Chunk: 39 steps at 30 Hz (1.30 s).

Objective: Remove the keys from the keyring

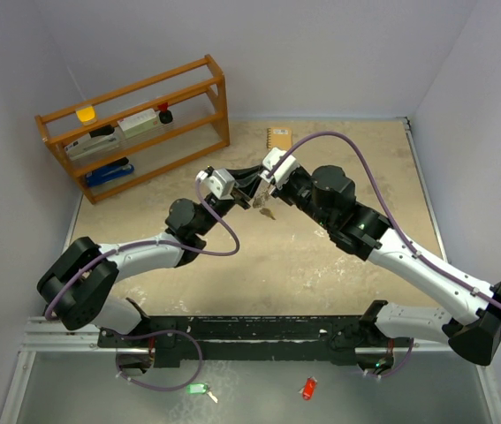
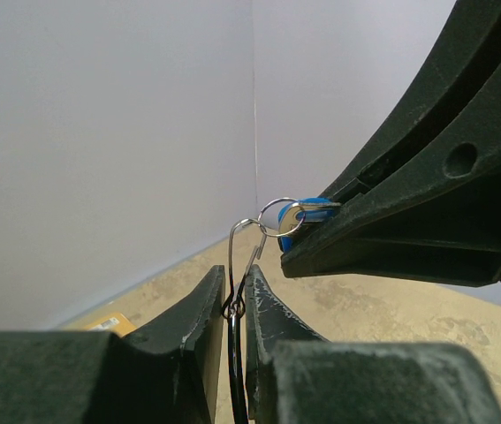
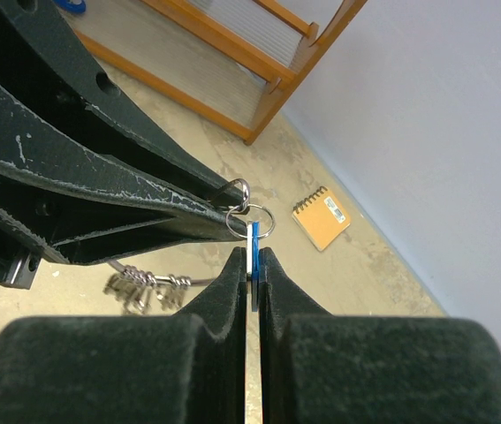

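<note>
My left gripper (image 2: 235, 284) is shut on a thin silver wire clasp (image 2: 237, 256) of the keyring, with a dark cable loop hanging down between its fingers. The clasp hooks into a small silver ring (image 2: 283, 217). My right gripper (image 3: 252, 258) is shut on a blue-headed key (image 3: 253, 240) that hangs on that ring (image 3: 250, 221). A bunch of small silver keys (image 3: 137, 291) dangles below on the cable. In the top view both grippers, left (image 1: 246, 191) and right (image 1: 267, 187), meet above the mid table, with the keys (image 1: 269, 212) hanging under them.
An orange wooden shelf (image 1: 135, 124) with small items stands at the back left. A small orange spiral notebook (image 1: 278, 137) lies at the back. A green tag (image 1: 197, 389) and a red tag (image 1: 308, 389) lie in front of the arm bases.
</note>
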Available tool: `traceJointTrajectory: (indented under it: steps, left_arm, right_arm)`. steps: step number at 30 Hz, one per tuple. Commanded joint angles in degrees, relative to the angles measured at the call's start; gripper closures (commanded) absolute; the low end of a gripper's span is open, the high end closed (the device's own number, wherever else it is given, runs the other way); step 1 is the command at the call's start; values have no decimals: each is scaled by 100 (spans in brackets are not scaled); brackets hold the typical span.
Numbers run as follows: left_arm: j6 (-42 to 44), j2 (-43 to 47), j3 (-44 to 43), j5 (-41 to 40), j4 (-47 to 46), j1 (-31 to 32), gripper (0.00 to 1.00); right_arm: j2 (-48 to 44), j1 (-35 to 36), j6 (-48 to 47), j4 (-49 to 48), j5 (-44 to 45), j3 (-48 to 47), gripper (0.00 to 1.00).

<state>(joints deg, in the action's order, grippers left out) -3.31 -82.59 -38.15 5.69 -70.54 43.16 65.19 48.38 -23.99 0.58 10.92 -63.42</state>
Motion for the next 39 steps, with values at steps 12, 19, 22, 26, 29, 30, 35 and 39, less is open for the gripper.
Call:
traceJointTrajectory:
  steps: [12, 19, 22, 26, 29, 30, 35, 39]
  left_arm:
    - [-21, 155, -147, -521, -707, -31, 93]
    - [-71, 155, -141, -569, -868, -29, 94]
    - [-85, 154, -131, -594, -929, -29, 95]
    - [-81, 181, -114, -620, -988, -28, 96]
    - [-41, 225, -84, -624, -987, -27, 96]
    - [-14, 251, -65, -637, -983, -28, 96]
    - [138, 400, 12, -691, -889, -32, 96]
    - [235, 514, 70, -801, -878, -27, 97]
  right_arm:
    - [-129, 23, 270, -102, -194, 35, 100]
    - [-85, 31, 337, -116, -311, 137, 100]
    - [-36, 37, 375, -141, -367, 170, 100]
    - [59, 30, 410, -139, -431, 181, 100]
    - [144, 33, 453, -68, -488, 125, 100]
    - [170, 32, 468, -40, -498, 112, 100]
    - [224, 32, 534, 41, -515, 92, 100]
    - [244, 31, 559, 108, -510, 92, 100]
